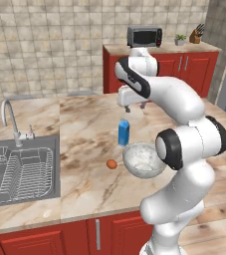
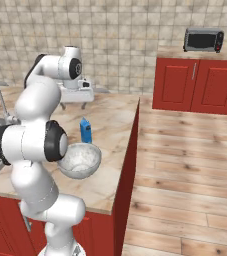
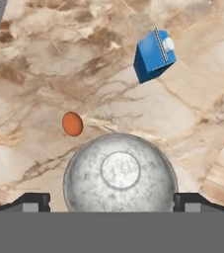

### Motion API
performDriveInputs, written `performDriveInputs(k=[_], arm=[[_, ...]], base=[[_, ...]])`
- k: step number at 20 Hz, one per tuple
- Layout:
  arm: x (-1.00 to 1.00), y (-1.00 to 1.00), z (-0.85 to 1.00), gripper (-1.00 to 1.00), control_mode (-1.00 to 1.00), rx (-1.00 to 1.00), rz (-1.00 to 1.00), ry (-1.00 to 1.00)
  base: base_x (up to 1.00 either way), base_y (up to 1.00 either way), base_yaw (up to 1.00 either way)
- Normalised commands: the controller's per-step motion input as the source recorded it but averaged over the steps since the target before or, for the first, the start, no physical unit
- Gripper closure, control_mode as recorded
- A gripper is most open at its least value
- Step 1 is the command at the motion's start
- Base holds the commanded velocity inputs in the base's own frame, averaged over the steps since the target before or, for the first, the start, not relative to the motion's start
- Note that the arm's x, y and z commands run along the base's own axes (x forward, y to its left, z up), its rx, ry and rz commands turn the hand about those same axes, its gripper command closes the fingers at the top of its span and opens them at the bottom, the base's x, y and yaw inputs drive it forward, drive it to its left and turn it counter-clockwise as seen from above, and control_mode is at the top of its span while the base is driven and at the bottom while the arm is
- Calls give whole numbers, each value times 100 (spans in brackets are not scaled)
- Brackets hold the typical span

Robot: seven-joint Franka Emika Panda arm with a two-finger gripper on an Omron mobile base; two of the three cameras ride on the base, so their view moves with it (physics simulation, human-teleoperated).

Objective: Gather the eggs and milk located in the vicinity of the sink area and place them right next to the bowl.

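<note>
bowl point(image 3: 120, 173) nearest on marble counter point(image 1: 84, 129), egg point(image 3: 72, 123) beside.

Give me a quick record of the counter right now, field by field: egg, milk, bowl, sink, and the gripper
egg: on the counter, just left of the bowl, apart from it
milk: upright behind the bowl, close to its rim
bowl: upright near the counter's right end
sink: at the left, with a wire rack inside and a faucet behind
gripper: above the bowl, jaws open, holding nothing
task state: egg and milk both lie by the bowl
</note>
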Motion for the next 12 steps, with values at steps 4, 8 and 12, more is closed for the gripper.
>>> performDriveInputs(k=[4,8,12], arm=[[0,1,-21,-100,-100,-3,4,4],[0,0,-20,-100,-100,0,0,0],[5,0,-41,-100,-100,0,0,0]], base=[[0,0,0],[0,0,0],[0,0,0]])
